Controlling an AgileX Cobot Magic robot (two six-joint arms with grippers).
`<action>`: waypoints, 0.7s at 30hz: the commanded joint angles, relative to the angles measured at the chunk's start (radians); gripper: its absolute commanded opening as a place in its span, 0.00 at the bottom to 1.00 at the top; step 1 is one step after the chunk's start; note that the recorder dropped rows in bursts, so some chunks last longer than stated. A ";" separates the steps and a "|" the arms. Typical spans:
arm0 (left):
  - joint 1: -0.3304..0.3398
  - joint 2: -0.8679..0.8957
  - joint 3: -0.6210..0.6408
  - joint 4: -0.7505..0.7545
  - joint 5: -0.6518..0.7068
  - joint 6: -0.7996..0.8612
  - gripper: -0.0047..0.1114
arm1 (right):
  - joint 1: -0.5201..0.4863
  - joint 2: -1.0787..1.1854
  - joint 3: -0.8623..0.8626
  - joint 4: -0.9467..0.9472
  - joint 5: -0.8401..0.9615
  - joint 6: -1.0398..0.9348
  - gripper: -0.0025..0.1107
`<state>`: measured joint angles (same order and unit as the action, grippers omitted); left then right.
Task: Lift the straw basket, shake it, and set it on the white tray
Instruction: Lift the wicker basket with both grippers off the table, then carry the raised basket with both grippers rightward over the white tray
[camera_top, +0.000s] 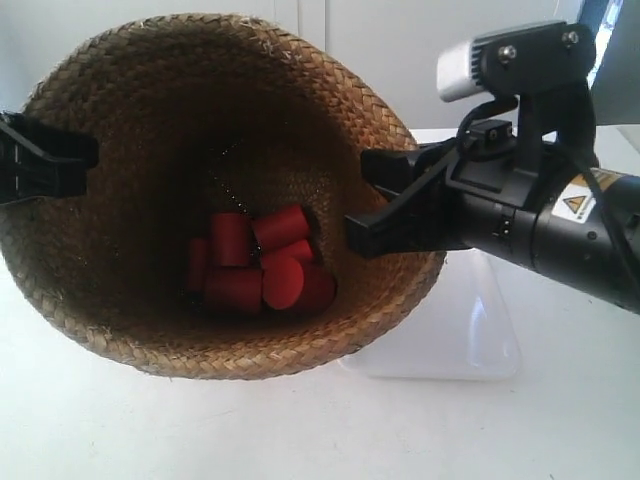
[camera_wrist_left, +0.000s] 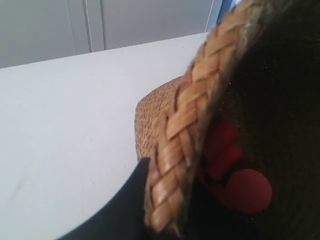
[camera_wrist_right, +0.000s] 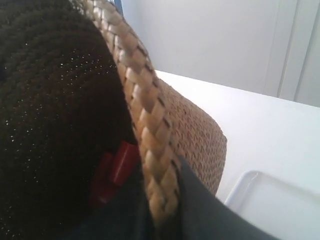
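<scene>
- straw basket (camera_top: 200, 150) is tipped over w/ its wide mouth facing the exterior cam, pinched at the rim on two opposite sides
- inside it: a clump of red cylinders (camera_top: 262, 272), piled loosely against the bottom & lower wall, some end-on, some sideways. can't get an exact count, they overlap
- left fingers (camera_wrist_left: 125, 200): closed down on the basket rim, one black finger on the outside of the weave, the other inside, braided edge squeezed between them
- right fingers (camera_wrist_right: 205, 215): same deal on the opposite side of the rim, one finger in, one out, narrow gap filled by the braid
- white tray (camera_top: 470, 330) sits flat on the tabletop (camera_top: 300, 430) just beside the basket, under the arm at the exterior view's right. basket's rim hides one corner of it. basket isn't on it
- can't tell if the basket's low edge touches the tabletop or hangs just above
- arm at the exterior view's right blocks the back part of the tray; nothing else near the basket
</scene>
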<state>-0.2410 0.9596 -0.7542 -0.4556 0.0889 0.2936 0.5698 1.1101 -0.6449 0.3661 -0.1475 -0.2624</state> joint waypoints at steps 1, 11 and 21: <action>0.006 -0.028 -0.011 0.019 -0.022 0.023 0.04 | 0.008 -0.019 -0.023 0.001 0.060 0.016 0.02; -0.085 -0.179 0.082 -0.066 -0.151 0.086 0.04 | 0.084 -0.065 0.024 0.026 -0.067 -0.006 0.02; -0.130 -0.139 0.061 0.015 -0.166 0.068 0.04 | 0.096 -0.039 -0.039 0.076 -0.079 -0.031 0.02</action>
<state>-0.3581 0.8113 -0.7068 -0.4510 0.0594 0.3256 0.6681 1.0767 -0.6825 0.4525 -0.0963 -0.2146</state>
